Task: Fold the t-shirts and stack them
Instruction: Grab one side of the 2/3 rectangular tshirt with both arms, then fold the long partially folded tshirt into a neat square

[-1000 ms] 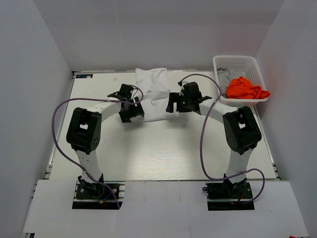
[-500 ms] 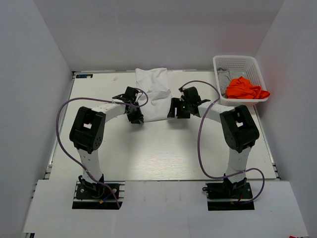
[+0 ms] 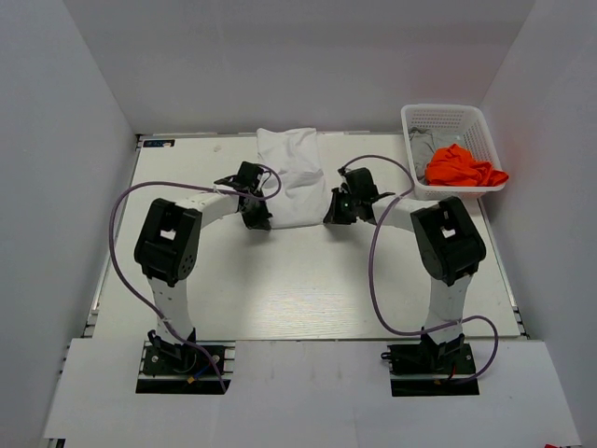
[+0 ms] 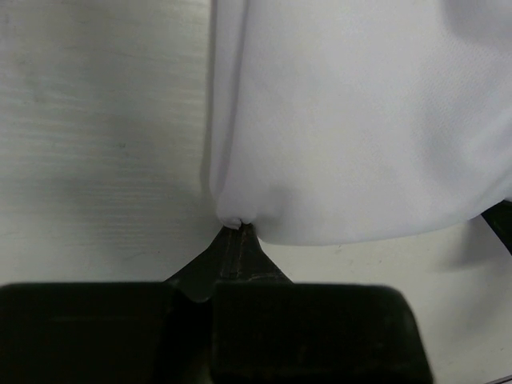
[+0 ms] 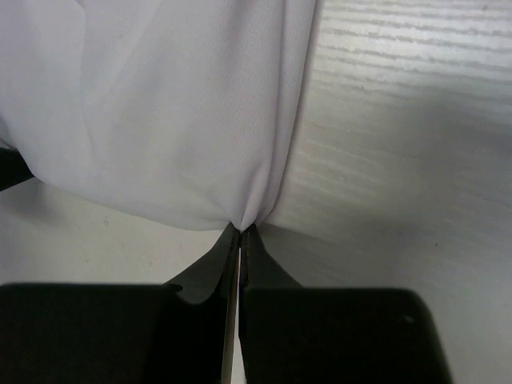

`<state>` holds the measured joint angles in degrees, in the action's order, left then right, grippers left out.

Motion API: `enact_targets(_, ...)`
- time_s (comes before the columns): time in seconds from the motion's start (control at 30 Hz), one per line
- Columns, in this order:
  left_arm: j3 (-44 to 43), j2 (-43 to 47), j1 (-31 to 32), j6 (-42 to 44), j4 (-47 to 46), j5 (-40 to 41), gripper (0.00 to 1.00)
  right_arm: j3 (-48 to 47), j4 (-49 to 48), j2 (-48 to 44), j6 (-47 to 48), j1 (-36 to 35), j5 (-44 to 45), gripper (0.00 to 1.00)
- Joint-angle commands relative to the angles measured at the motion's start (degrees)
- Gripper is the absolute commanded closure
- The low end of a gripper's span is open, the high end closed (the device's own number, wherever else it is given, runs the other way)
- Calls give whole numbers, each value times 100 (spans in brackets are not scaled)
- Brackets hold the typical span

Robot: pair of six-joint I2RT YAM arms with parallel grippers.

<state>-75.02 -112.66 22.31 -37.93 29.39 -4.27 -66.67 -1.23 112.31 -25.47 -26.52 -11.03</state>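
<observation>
A white t-shirt (image 3: 291, 173) lies folded into a long strip at the middle back of the table. My left gripper (image 3: 260, 221) is shut on its near left corner; in the left wrist view the cloth (image 4: 352, 120) bunches at the fingertips (image 4: 238, 232). My right gripper (image 3: 333, 214) is shut on the near right corner, the white t-shirt (image 5: 176, 104) puckering where the tips (image 5: 240, 232) meet. An orange t-shirt (image 3: 462, 166) and a grey t-shirt (image 3: 422, 145) lie in the basket.
A white lattice basket (image 3: 453, 119) stands at the back right of the table (image 3: 308, 280). Purple cables loop from both arms. White walls close in the sides and back.
Both grippers moved inward to the shirt's near corners and went from open to shut on the cloth.
</observation>
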Motion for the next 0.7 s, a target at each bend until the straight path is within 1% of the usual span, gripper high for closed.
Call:
enact_targets(0.0, 426, 322, 98, 49, 208, 260, 100, 268, 17, -515, 104, -2, 74, 100)
enact_targets(0.03, 558, 489, 168, -12, 147, 321, 100, 382, 88, -639, 104, -11, 22, 100)
enact_targets(0.07, 803, 639, 169, -12, 146, 322, 100, 775, 88, -927, 87, -28, -91, 100)
enact_targets(0.13, 989, 1061, 318, -65, 216, 252, 100, 1120, 114, -1351, 69, -37, -277, 100)
enact_targets(0.17, 1181, 1210, 371, -65, 330, 252, 100, 1330, 280, -1639, 86, -37, -312, 100)
enact_targets(0.23, 1393, 1500, 520, -65, 400, -55, 100, 1560, 492, -2080, 200, -46, -426, 100)
enact_targets(0.3, 1674, 2009, 643, -65, 506, -222, 100, 1744, 904, -2650, 446, -46, -715, 100)
enact_targets(0.33, 1736, 2194, 704, -4, 559, -223, 100, 1841, 1228, -2766, 534, -29, -786, 100)
enact_targets(0.37, 1815, 2587, 792, -4, 690, -223, 100, 1860, 1353, -2994, 648, -54, -909, 100)
enact_targets(0.43, 1816, 2985, 915, 119, 778, -354, 100, 1974, 1511, -3381, 903, -37, -997, 100)
enact_targets(0.53, 1711, 3653, 978, 15, 779, -741, 100, 1799, 2090, -4005, 1079, -28, -1120, 100)
enact_targets(0.57, 1545, 3716, 1030, 14, 892, -742, 100, 1729, 2153, -4137, 1149, -28, -1164, 100)
enact_targets(0.6, 1369, 3716, 1030, -47, 1276, -742, 100, 1606, 2241, -4426, 1167, -28, -1182, 100)
enact_targets(0.63, 1150, 3716, 1091, -100, 1437, -594, 100, 1570, 2268, -4524, 1202, -2, -1182, 100)
enact_targets(0.67, 1148, 3786, 1092, -152, 1517, -427, 100, 1544, 2277, -4673, 1194, -11, -1156, 100)
